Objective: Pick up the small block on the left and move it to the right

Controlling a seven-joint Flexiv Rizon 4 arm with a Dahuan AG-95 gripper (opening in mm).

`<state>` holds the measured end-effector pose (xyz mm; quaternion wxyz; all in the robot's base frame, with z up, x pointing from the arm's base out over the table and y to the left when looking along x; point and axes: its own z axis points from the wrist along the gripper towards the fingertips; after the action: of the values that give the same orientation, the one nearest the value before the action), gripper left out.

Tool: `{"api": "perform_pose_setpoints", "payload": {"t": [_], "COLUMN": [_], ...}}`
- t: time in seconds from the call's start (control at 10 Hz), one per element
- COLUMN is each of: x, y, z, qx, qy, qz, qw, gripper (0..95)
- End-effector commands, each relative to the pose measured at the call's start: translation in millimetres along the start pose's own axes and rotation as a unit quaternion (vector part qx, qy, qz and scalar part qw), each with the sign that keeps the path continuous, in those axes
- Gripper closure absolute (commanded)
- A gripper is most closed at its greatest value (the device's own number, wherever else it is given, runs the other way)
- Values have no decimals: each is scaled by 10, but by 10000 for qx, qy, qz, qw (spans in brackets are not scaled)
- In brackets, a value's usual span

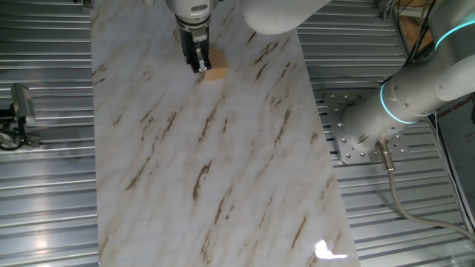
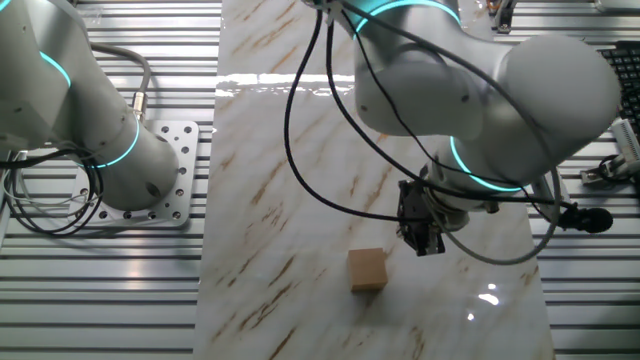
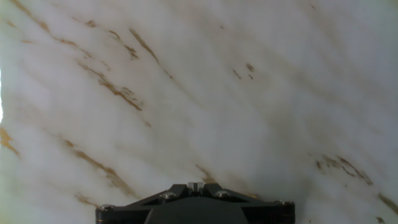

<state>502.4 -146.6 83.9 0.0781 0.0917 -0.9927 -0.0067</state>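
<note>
The small block [image 1: 217,67] is a plain light-tan wooden cube resting on the marble board [image 1: 215,170] near its far end. It also shows in the other fixed view [image 2: 367,269]. My gripper [image 1: 199,65] hangs just beside the block, to its left in one fixed view and to its right in the other fixed view [image 2: 428,245], with a gap between them. The black fingers are together and hold nothing. The hand view shows only the marble and the closed fingertips [image 3: 194,185]; the block is out of that view.
The board lies on ribbed metal decking [image 1: 44,185]. A second arm's base stands on a bolted plate [image 2: 150,180] beside the board, with cables [image 2: 50,200] next to it. Black cables [image 2: 320,130] hang from my arm over the board.
</note>
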Motion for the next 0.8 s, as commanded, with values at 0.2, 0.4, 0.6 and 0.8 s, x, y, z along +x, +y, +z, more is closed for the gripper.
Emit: {"api": "perform_pose_setpoints", "payload": {"t": [0.2,0.4,0.6,0.8], "x": [-8,-17,-33,-51], "y": [-14,-23,-40,-57], "z": [39,54,85,121], "qx": [13,19,10,12], "qy": [-18,-1,4,4], "qz": [-12,-10,-9,4], "qw": [10000,10000,10000,10000], "gripper": [950,950,950,950]}}
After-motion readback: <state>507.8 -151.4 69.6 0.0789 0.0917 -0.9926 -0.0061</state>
